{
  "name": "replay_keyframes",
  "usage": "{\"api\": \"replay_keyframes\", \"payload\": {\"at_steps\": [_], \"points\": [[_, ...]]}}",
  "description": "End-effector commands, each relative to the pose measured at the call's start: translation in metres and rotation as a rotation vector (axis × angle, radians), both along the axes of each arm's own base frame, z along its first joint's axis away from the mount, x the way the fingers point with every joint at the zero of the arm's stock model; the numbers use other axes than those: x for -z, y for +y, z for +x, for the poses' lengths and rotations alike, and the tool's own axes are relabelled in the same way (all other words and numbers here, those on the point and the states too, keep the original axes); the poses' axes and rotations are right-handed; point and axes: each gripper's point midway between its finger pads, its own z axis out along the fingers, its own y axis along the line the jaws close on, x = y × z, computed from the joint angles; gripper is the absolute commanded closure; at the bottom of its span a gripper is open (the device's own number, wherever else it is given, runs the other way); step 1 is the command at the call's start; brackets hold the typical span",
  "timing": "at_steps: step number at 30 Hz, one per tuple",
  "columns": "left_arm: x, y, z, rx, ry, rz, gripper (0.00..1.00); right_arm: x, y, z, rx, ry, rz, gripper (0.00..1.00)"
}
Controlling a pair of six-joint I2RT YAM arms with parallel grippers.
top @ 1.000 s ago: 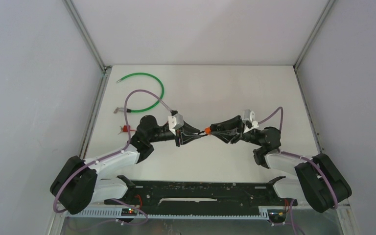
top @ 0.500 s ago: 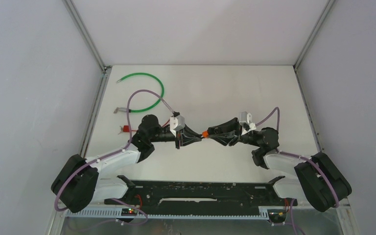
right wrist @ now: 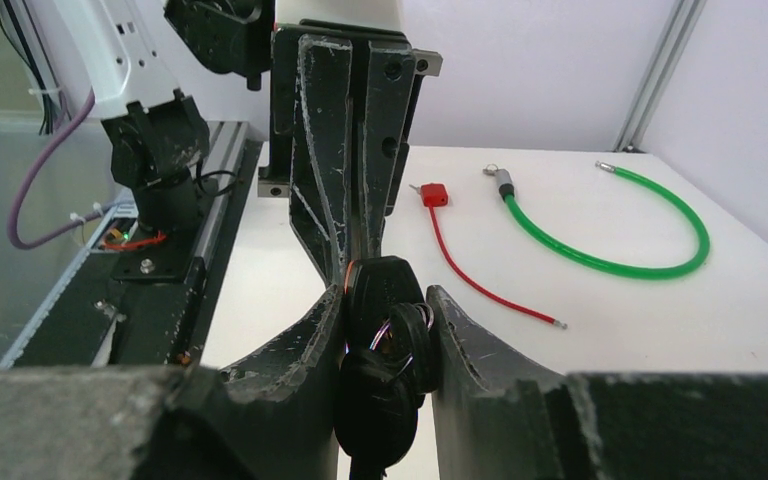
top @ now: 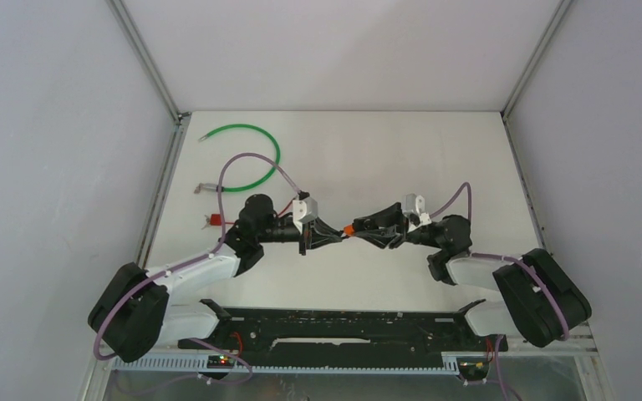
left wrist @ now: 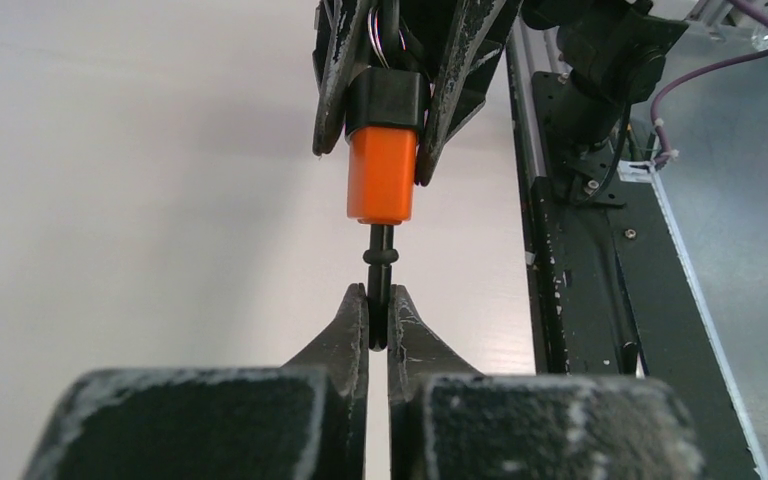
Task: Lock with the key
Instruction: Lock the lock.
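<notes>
Left wrist: black pin (left wrist: 380, 262) of orange lock (left wrist: 381, 175) pinched in left pincer (left wrist: 378, 322).

The left gripper (left wrist: 378, 318), clamped on the black pin (left wrist: 380, 256), has the orange lock (left wrist: 381, 178) and the right gripper (right wrist: 388, 295) holding it dead ahead, so neither gripper has a way forward. On their far side, the white table (top: 368, 150) lies open to the back wall. Behind the left gripper lie a green cable (top: 277, 152) and a red cable (right wrist: 480, 283). On the near side, a black rail (top: 343, 322) bounds the table.
</notes>
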Motion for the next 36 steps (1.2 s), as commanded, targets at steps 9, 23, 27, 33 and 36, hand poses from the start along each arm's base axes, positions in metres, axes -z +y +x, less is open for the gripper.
{"api": "replay_keyframes", "payload": {"at_steps": [9, 23, 27, 33, 36], "points": [[-0.044, 0.017, 0.027, -0.196, -0.225, -0.066, 1.00, 0.012, 0.006, 0.010, -0.049, -0.051, -0.039, 1.00], [-0.043, 0.027, 0.035, -0.271, -0.266, -0.046, 1.00, 0.030, 0.008, 0.027, -0.003, 0.032, -0.107, 1.00], [-0.045, 0.028, 0.035, -0.278, -0.272, -0.047, 1.00, 0.034, 0.008, 0.031, 0.009, 0.035, -0.132, 1.00], [-0.045, 0.029, 0.035, -0.284, -0.275, -0.046, 1.00, 0.051, 0.009, 0.040, 0.035, 0.069, -0.227, 1.00], [-0.042, 0.028, 0.036, -0.278, -0.268, -0.038, 1.00, 0.058, 0.013, 0.043, 0.042, 0.086, -0.273, 1.00]]}}
